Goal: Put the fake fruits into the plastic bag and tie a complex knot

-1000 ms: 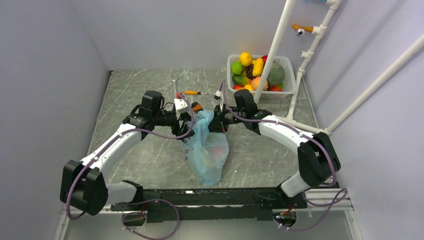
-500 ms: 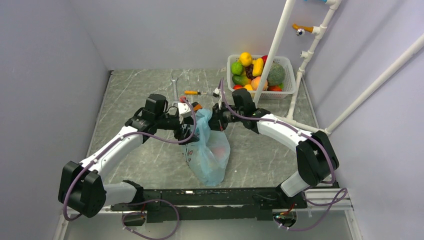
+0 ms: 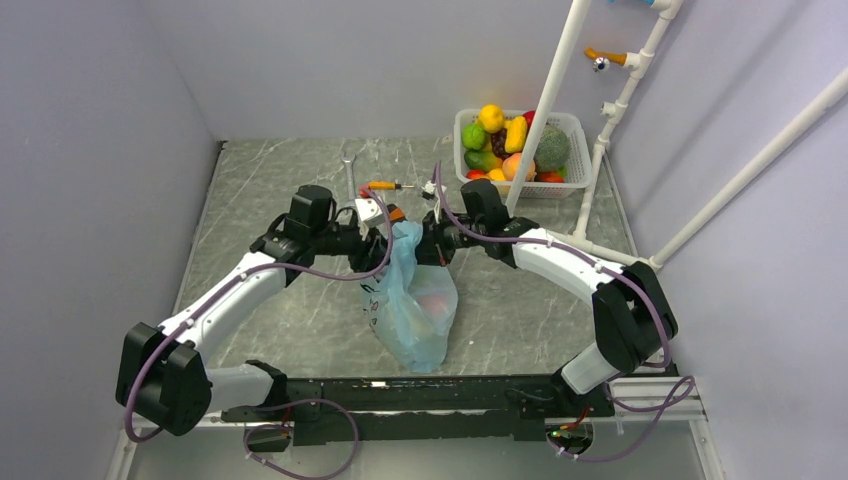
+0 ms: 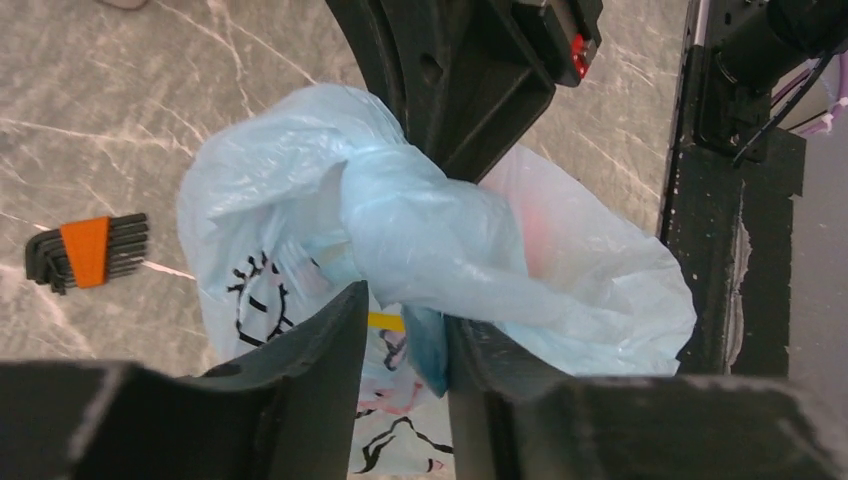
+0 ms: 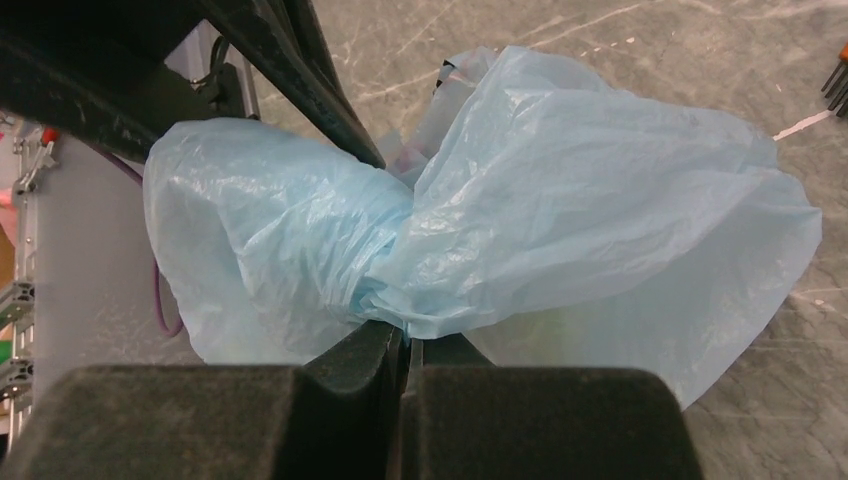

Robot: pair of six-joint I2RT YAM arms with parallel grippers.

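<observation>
The light-blue plastic bag point(image 3: 412, 300) lies on the table between the two arms, and a pinkish fruit point(image 3: 437, 305) shows through its plastic. My right gripper point(image 5: 405, 335) is shut on a gathered twist of the bag point(image 5: 560, 170) at its upper right side. At the bag's upper left, my left gripper point(image 4: 405, 320) has its fingers partly apart around a bunched fold of the bag point(image 4: 420, 220). That fold lies against the right finger and a gap remains beside the left one. More fake fruits point(image 3: 510, 140) fill the white basket point(image 3: 462, 120). No cinched knot shows.
An orange-handled screwdriver point(image 3: 385, 185) and a wrench point(image 3: 348, 170) lie behind the bag. A folded hex key set point(image 4: 85, 250) is on the table just behind the bag. A white pipe frame point(image 3: 545, 110) rises in front of the basket.
The left gripper's jaws have narrowed from wide open around a fold of the bag. The right gripper has kept its hold, and the bag's top has shifted slightly.
</observation>
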